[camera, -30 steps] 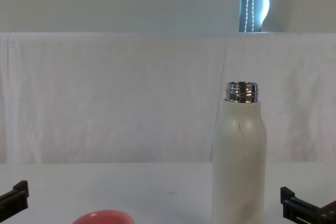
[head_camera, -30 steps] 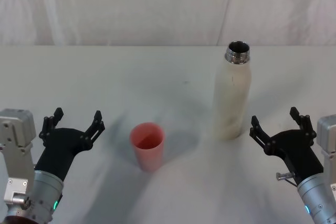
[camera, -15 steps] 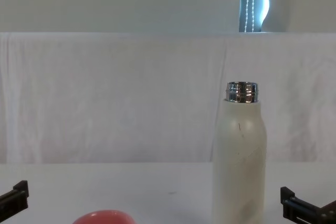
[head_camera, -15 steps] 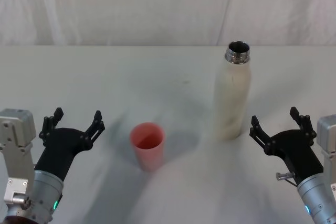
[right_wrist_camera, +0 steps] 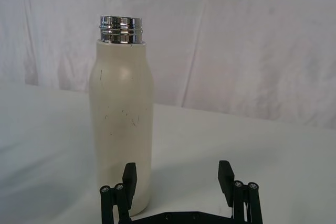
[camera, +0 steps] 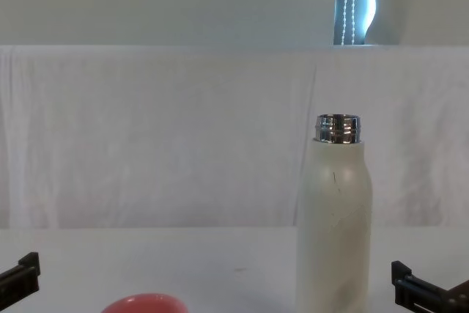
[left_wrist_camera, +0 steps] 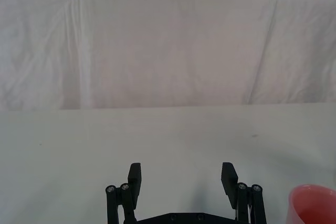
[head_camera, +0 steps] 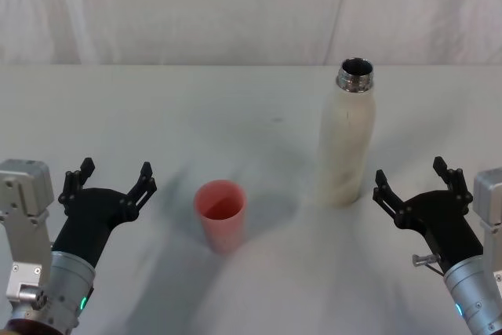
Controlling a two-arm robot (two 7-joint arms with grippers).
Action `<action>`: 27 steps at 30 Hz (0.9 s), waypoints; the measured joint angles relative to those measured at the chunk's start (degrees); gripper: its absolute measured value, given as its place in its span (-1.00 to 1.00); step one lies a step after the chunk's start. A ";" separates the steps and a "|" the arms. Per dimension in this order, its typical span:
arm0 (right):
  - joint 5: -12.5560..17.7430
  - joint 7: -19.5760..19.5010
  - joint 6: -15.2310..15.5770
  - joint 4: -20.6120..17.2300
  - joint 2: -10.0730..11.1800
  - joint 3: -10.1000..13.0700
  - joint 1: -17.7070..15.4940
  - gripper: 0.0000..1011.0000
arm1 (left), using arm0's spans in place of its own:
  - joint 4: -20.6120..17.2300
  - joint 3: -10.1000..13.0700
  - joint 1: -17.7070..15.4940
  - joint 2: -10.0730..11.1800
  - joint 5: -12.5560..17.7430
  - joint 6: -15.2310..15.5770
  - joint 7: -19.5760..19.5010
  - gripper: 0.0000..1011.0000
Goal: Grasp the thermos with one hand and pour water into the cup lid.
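Thermos (head_camera: 347, 139) as the landmark: it stands upright on the white surface (head_camera: 157, 107), uncapped, its chrome neck open at the top and faint scuff marks down its cream-white body. No gripper touches it.

Nearer the robot than the thermos and off to its left sits the cup lid (head_camera: 220, 215), a small salmon-red cup standing mouth-up, well apart from the bottle.

The right gripper (head_camera: 413, 182) hovers just to the right of the thermos base and nearer the robot, its fingers (head_camera: 383, 188) spread wide and holding nothing. In the right wrist view the thermos (right_wrist_camera: 121, 114) rises just beyond one fingertip (right_wrist_camera: 129, 177) of the right gripper (right_wrist_camera: 177, 178), not between the two.

The left gripper (head_camera: 112, 180) sits far to the left of the thermos, beyond the cup lid, its fingers likewise released and empty. In the left wrist view the left gripper (left_wrist_camera: 181, 178) points across bare surface, with the cup lid (left_wrist_camera: 313, 204) at the edge.

Behind the thermos hangs a white draped cloth (camera: 161, 137).
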 joint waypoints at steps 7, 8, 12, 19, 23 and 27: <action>0.00 0.00 0.00 0.00 0.00 0.00 0.00 0.98 | 0.00 0.00 0.00 0.00 0.00 0.00 0.00 0.98; 0.00 0.00 0.00 0.00 0.00 0.00 0.00 0.98 | 0.00 0.00 0.00 0.00 0.00 0.00 0.00 0.98; 0.00 0.00 0.00 0.00 0.00 0.00 0.00 0.98 | 0.00 0.00 0.00 0.00 0.00 0.00 0.00 0.98; 0.00 0.00 0.00 0.00 0.00 0.00 0.00 0.98 | 0.00 0.00 0.00 0.00 0.00 0.00 0.00 0.98; 0.00 0.00 0.00 0.00 0.00 0.00 0.00 0.98 | 0.00 0.00 0.00 0.00 0.00 0.00 0.00 0.98; 0.00 0.00 0.00 0.00 0.00 0.00 0.00 0.98 | 0.00 0.00 0.00 0.00 0.00 0.00 0.00 0.98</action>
